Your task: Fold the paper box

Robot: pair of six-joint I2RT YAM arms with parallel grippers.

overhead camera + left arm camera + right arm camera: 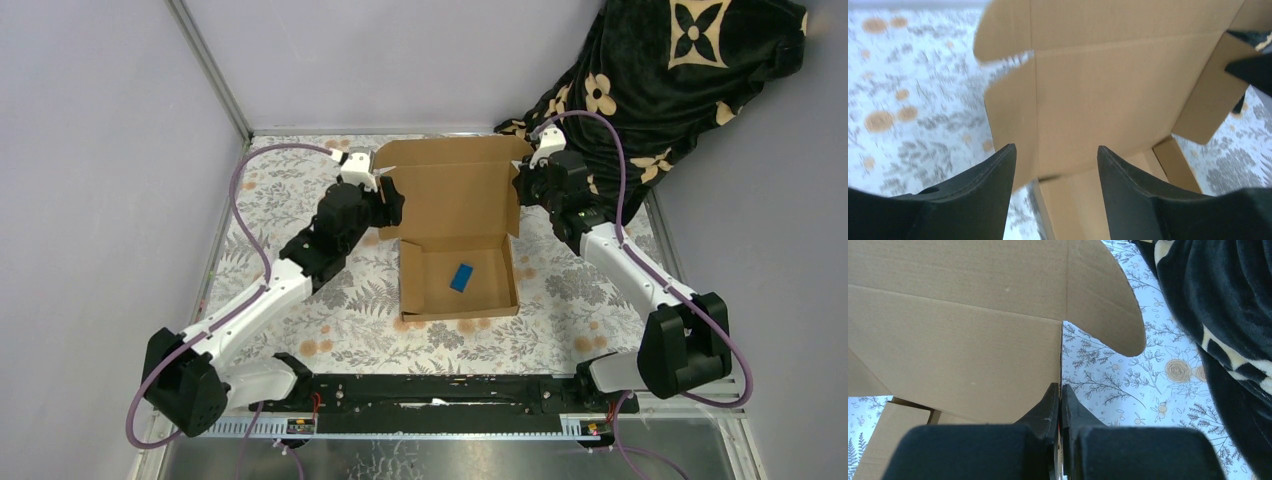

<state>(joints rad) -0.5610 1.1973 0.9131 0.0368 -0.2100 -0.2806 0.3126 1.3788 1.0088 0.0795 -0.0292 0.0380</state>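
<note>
The paper box [455,195] is brown cardboard on the flowered table. Its shallow tray lies toward me and its lid [1108,100] stands raised at the back. My left gripper [390,203] is at the lid's left side, open. Its fingers straddle the left side flap and the lid without gripping [1055,147]. My right gripper [518,195] is at the lid's right edge, shut. Its tips meet right at the bottom of the cardboard's edge [1061,386], and the edge runs in between them. The lid [958,350] fills the upper left of that view.
A small blue object [461,277] lies inside the box's tray. A black cloth with cream flowers [680,80] is heaped at the back right, close behind my right arm. Grey walls bound the table at the left and back.
</note>
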